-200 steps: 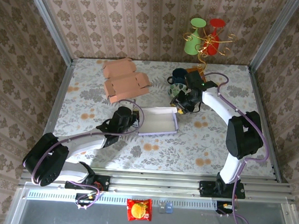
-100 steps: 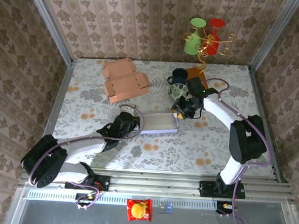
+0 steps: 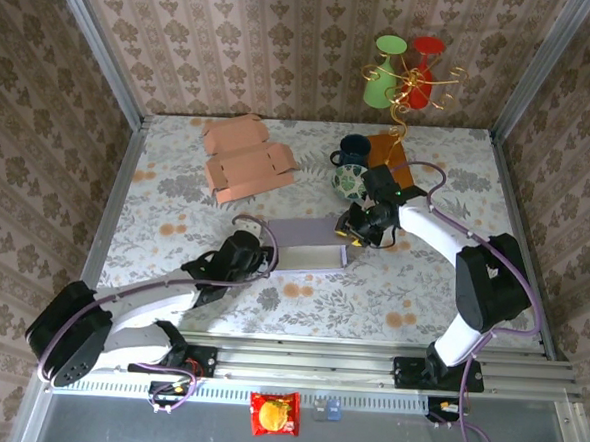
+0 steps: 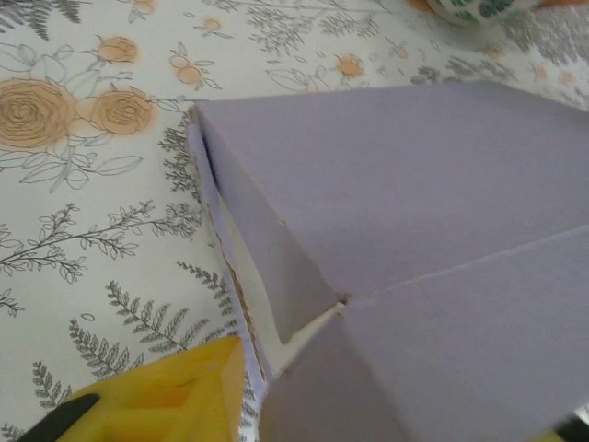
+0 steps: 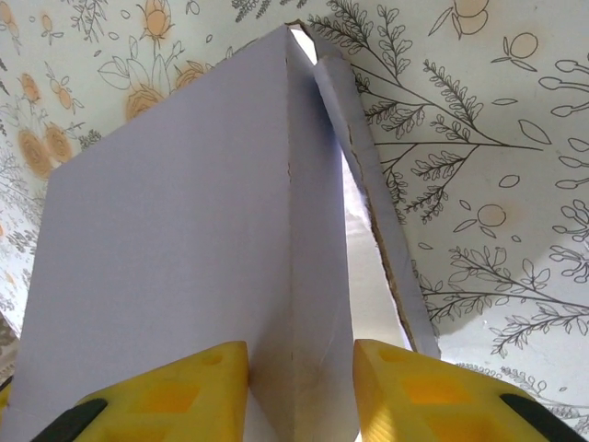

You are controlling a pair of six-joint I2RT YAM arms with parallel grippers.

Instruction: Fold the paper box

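left gripper (image 3: 269,252) at the left edge of the box (image 3: 309,244), can't tell if it squeezes or lets go, box in the middle of the table (image 3: 411,288), right gripper (image 3: 353,225) open at its right wall, cups (image 3: 351,169) close behind, bare room in front

Folded the paper box (image 3: 309,244) over: a second ago an open tray with its white inside up, now a lavender face on top. Drew the left fingers (image 4: 156,405) back and parted them, one now just beside the box's corner. Brought the right fingers (image 5: 166,396) along, now parted.
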